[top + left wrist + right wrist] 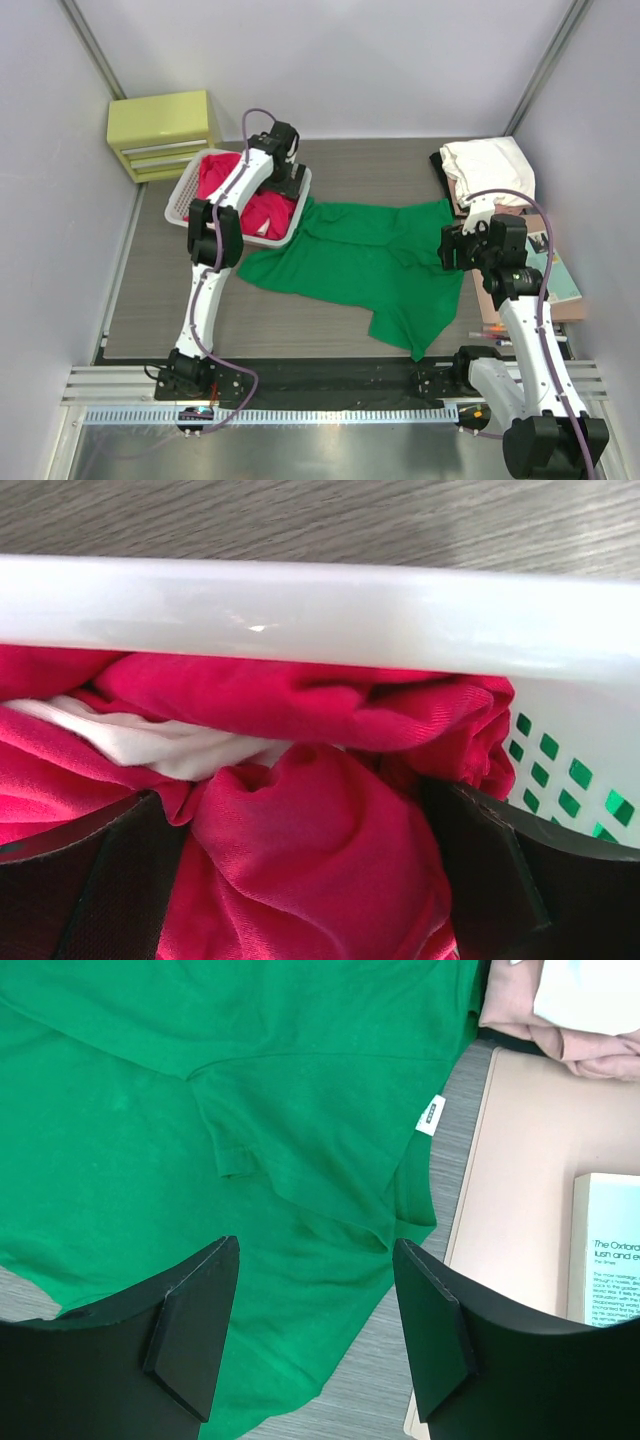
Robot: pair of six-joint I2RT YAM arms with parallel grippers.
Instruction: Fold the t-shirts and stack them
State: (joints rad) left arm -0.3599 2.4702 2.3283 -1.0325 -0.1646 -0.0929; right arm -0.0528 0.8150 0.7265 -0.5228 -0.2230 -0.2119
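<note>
Hovering at the right of the top view, the right jaws stand released, nothing between them, over the right edge of the green shirt (pixel 365 262). That shirt lies spread but rumpled across the middle of the tabletop (pixel 150 320). One corner trails toward the lower centre, and its left end lies up against the basket (pixel 183 195). Only the right wrist view shows its small white label (pixel 428 1114) at an edge of the cloth and the creases crossing it. At the right of that frame is a pale board (pixel 510 1190) carrying a book (pixel 610 1260).

Farther back, the left jaws are down in the basket, upper left of the top view. The left wrist view alone shows them spread wide, one finger (pixel 110 880) on each side of a bunched red shirt (pixel 320 850), not clenched on it. A strip of white cloth (pixel 150 742) lies among the red folds under the basket's rim. At the far right a white shirt (pixel 490 165) tops a folded stack, and a yellow drawer unit (pixel 165 135) stands in the far left corner.
</note>
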